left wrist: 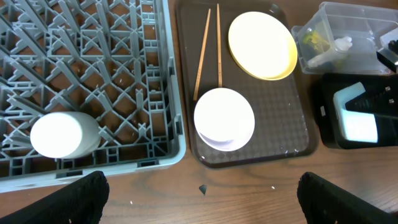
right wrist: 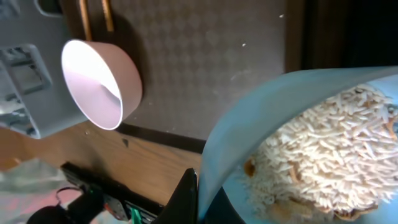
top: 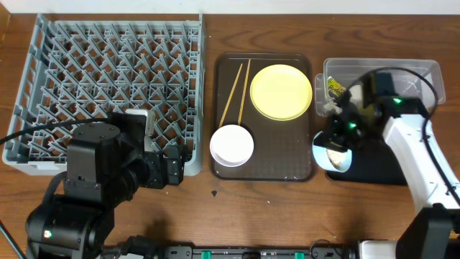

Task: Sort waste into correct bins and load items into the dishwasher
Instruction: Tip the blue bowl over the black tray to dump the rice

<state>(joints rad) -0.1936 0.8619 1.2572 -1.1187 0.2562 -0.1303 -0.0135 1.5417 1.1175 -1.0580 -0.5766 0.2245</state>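
The right pincer was clenched on the rim of the light blue bowl. It held the bowl, as it seemed, tipped over the shallow black tray, I suppose so that the rice scraps could slide into that bin. In the wrist view the rice lay heaped against one wall of the bowl, and I saw none of it falling. The left pincer was released, its jaws wide apart and grasping nothing. It hung above the near edge of the grey dish rack, just beside the small white cup, which lay on its side between the pegs; probably the arm waited there for the next piece. The wooden chopsticks, the yellow plate and the white-pinkish bowl lay on the brown serving tray, not yet loaded. The green-yellow wrapper was inside the clear tub. A white lump beside it was perhaps the tissue, but it was too small to be sure. Of the right pincer both dark fingertips showed, at the picture's edge, one on each side of the bowl wall. From above, the right arm covered part of the black tray, so I could not tell if rice lay there already, and the left arm hid the rack's near corner.
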